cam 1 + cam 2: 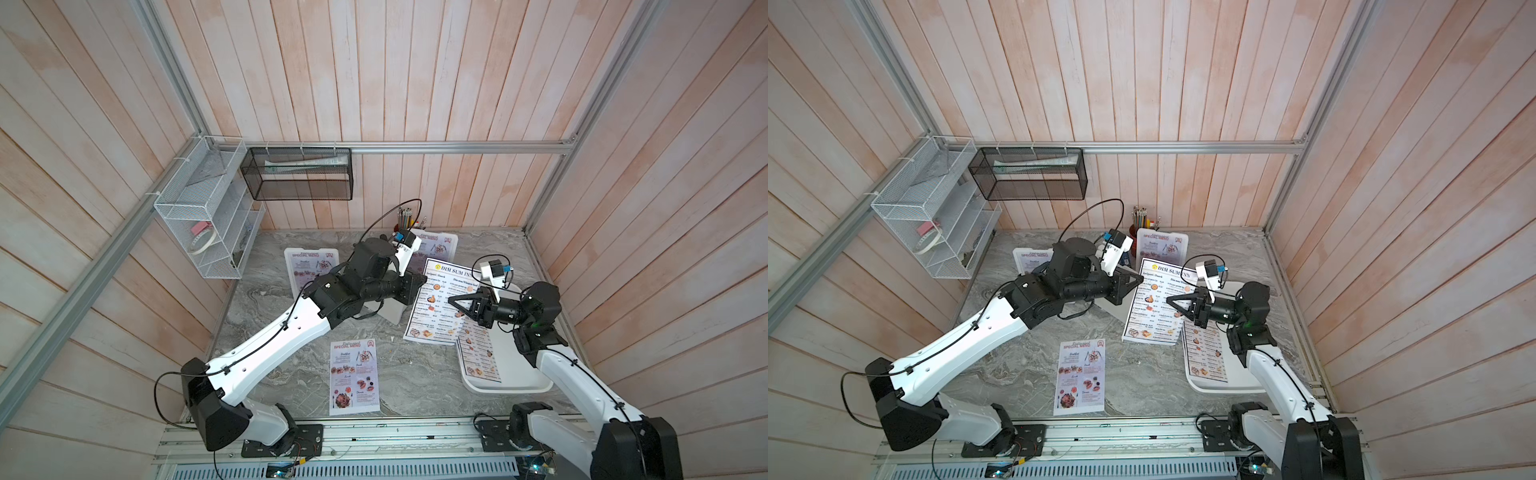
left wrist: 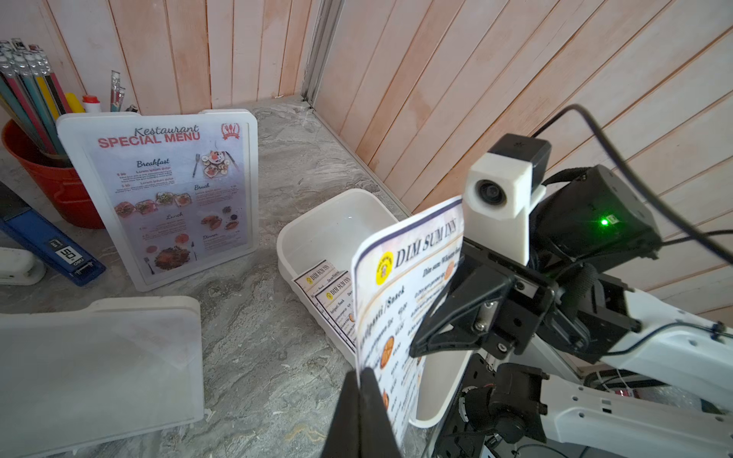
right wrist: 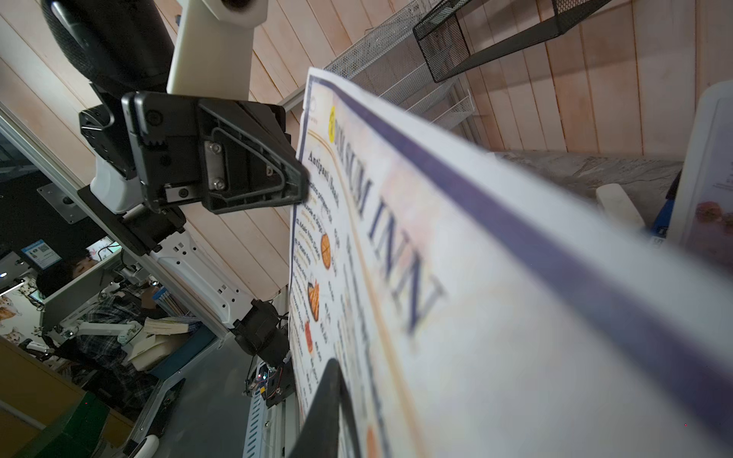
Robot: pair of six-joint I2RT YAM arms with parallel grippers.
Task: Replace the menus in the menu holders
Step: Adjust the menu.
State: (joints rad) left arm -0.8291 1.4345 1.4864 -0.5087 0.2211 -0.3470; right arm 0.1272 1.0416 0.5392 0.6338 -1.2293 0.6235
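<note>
While the left gripper (image 1: 421, 282) is clamped on the left long edge of a DIM SUM INN menu (image 1: 432, 316) just right of centre in a top view, the right gripper (image 1: 452, 300) reaches in from the right with its jaws closed on the same sheet. The paper hangs between the two tools, lifted off the table (image 1: 415, 374) and bowed, as the left wrist view shows. Its long axis runs up and down the frame, with the heading at the upper end, toward the back wall. The coming move, I judge, turns on the empty menu holder (image 2: 99, 357). In both top views it shows only as a grey-white corner below and just left of the left gripper, tucked under that arm's wrist — so it lies to the left of the sheet's lower half, and the left arm is much the nearer. Where its slot opens I cannot tell. Farther out, the back holder (image 2: 69, 135) at upper centre and the left holder (image 1: 289, 257) at centre left both carry red-headed sheets. A loose SPECIAL MENU sheet (image 1: 354, 376) lies flat at lower centre, and the white tray (image 1: 523, 376) at right — partly under the right arm — holds the spare DIM SUM INN menus (image 1: 478, 353).
</note>
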